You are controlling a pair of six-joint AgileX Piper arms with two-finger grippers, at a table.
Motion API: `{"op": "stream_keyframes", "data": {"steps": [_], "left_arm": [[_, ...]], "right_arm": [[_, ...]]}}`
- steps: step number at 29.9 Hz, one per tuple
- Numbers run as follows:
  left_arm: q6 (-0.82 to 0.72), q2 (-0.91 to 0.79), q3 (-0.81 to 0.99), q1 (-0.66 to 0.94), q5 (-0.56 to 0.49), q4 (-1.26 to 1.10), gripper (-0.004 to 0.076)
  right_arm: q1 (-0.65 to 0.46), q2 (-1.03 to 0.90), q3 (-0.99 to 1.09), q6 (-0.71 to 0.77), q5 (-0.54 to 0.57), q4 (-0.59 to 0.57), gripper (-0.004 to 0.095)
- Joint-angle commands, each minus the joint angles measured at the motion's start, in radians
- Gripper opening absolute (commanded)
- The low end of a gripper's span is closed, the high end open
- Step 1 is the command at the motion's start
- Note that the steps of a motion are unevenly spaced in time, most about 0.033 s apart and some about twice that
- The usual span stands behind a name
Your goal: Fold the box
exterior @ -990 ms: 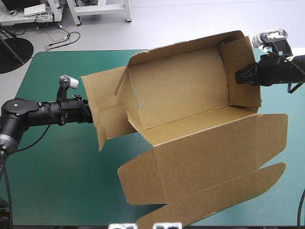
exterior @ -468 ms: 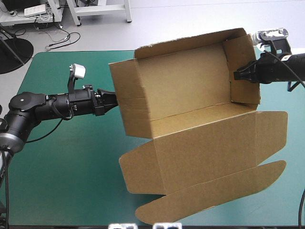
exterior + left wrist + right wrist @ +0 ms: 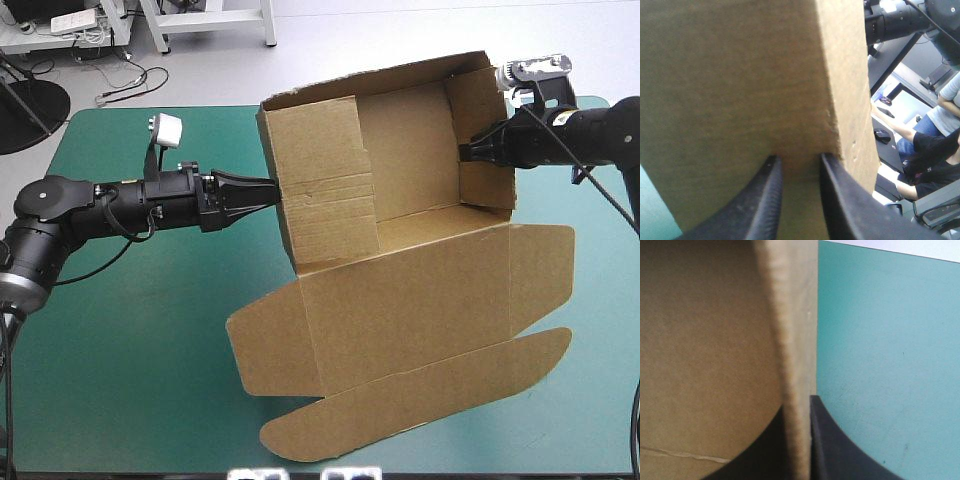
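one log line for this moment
box: walls up, lid flat | left gripper: tip against end wall | right gripper: shut on opposite end wall

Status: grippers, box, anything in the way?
Left gripper slightly open, tips against left end wall. Right gripper shut on right end wall. Box walls up, lid flat. Nothing obstructing.

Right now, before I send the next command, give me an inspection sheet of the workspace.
surface: teal-green cover, smooth
job's things: box, open tray, walls raised, lid spread flat toward the near edge
clutter: nothing seen
grippers: left gripper fingers narrowly apart, tips against the box's left end wall; right gripper shut on its right end wall
cables: black cables along both arms, more on the floor beyond the table
surroundings: white shelf beyond the table, people seated at desks
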Motion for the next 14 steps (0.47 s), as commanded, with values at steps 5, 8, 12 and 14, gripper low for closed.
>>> {"op": "stream_keyframes", "data": {"steps": [5, 8, 12, 14], "left_arm": [[-0.018, -0.033, -0.032, -0.008, 0.078, -0.101, 0.0468], [-0.018, -0.033, -0.032, -0.008, 0.081, -0.111, 0.0471], [-0.014, -0.033, -0.032, -0.008, 0.081, -0.103, 0.0471], [-0.016, -0.033, -0.032, -0.008, 0.079, -0.103, 0.0471]], "right_arm": [[0.081, -0.009, -0.032, 0.093, -0.100, -0.022, -0.0019], [0.105, 0.004, -0.032, 0.118, -0.114, -0.047, -0.0019], [0.115, 0.013, -0.032, 0.118, -0.126, -0.047, -0.0019], [0.115, 0.014, -0.032, 0.121, -0.138, -0.051, -0.0019]]}}
